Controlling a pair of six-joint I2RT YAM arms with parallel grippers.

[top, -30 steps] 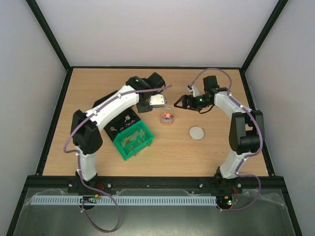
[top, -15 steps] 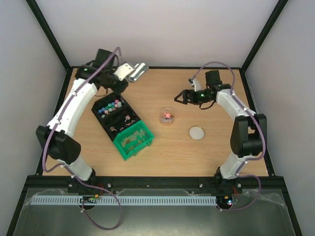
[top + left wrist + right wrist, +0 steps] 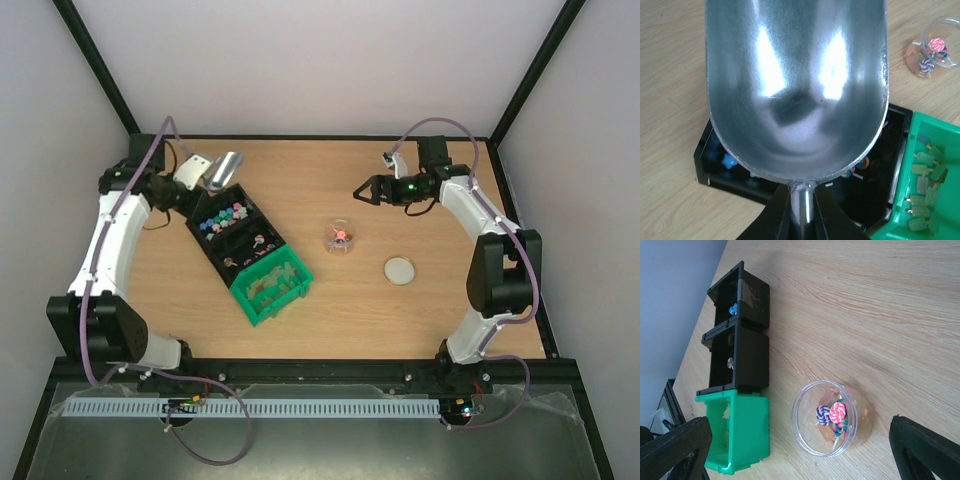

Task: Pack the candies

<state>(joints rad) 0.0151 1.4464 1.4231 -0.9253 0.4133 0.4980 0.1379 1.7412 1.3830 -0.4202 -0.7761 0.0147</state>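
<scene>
**Left claw** (image 3: 801, 212): clamped tight on the thin handle of a metal scoop (image 3: 795, 85), with one finger pressed to either side. The scoop hangs above the far end of the black tray (image 3: 207, 244). Its bowl is turned toward the wrist camera, with polished metal across its inside.

**Right claw** (image 3: 360, 193): jaws spread wide and gripping nothing. It is held in the air over the far right part of the tabletop (image 3: 420, 320) and points toward the clear cup (image 3: 339, 238).

**Candies** (image 3: 222, 213):
- Bright blue, pink and green ones lie in the far compartments of the black tray.
- Pale yellowish ones lie in the green bin (image 3: 282, 305), which butts against the tray's near end.
- A few, some with swirled lollipop heads, sit in the clear cup. The cup stands upright near mid-tabletop, apart from the tray.

**Round white lid** (image 3: 400, 270): flat on the tabletop, near the cup on its right and not touching it
</scene>
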